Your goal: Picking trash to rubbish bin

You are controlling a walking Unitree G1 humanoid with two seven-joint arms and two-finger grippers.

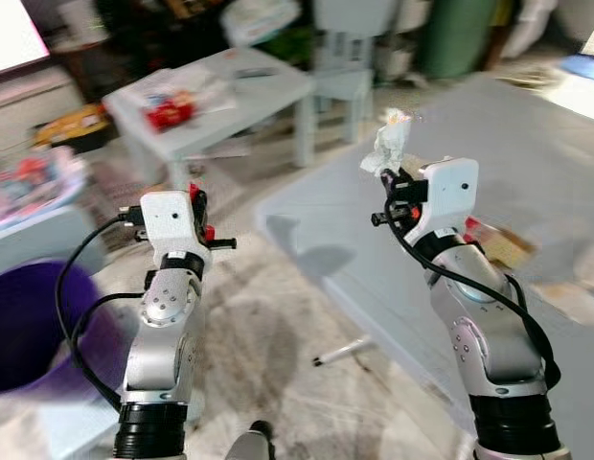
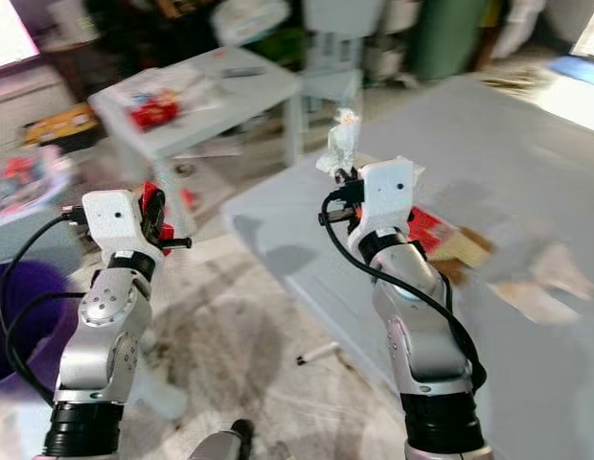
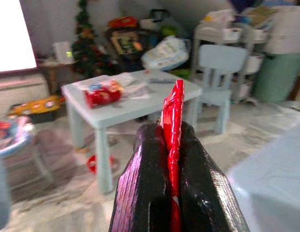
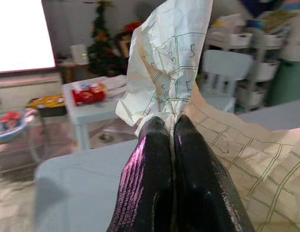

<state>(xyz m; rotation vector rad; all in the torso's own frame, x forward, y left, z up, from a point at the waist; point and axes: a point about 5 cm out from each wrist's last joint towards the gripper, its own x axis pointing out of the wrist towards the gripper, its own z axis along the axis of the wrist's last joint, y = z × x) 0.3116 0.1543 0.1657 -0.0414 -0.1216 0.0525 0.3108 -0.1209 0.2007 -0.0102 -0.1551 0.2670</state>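
While both arms are raised and loaded, the head views are smeared, so the robot is probably walking or turning. Nearest, at about 8 o'clock, the left gripper [image 3: 170,159] is clamped on a thin red wrapper [image 3: 173,111], which stands up between the fingers [image 3: 140,183] with only its narrow edge pinched. At about 1 o'clock the right gripper [image 4: 168,126] is closed on a crumpled sheet of paper [image 4: 170,58]; most of the sheet flares out above and beside the pinch.

On the floor between the arms rests the foot of a table leg. The purple bin [image 1: 27,326] sits low at 9 o'clock, close beside the left arm and well apart from the right one. A grey table [image 1: 527,172] runs from 3 o'clock up to 1 o'clock and carries more scraps [image 2: 541,287] behind the right arm. Farthest, at 11 o'clock, a pale table [image 1: 268,96] holds a red packet [image 1: 170,110].

Risks, judged from this:
- Wrapper grip is slim; a jolt while stepping could let it slide out short of the bin.
- Paper is bulky and held at one corner; it could tear or snag on the bin rim.
- Right arm must cross to the bin; arms or cables could foul.
- Blur may spoil aiming at release.
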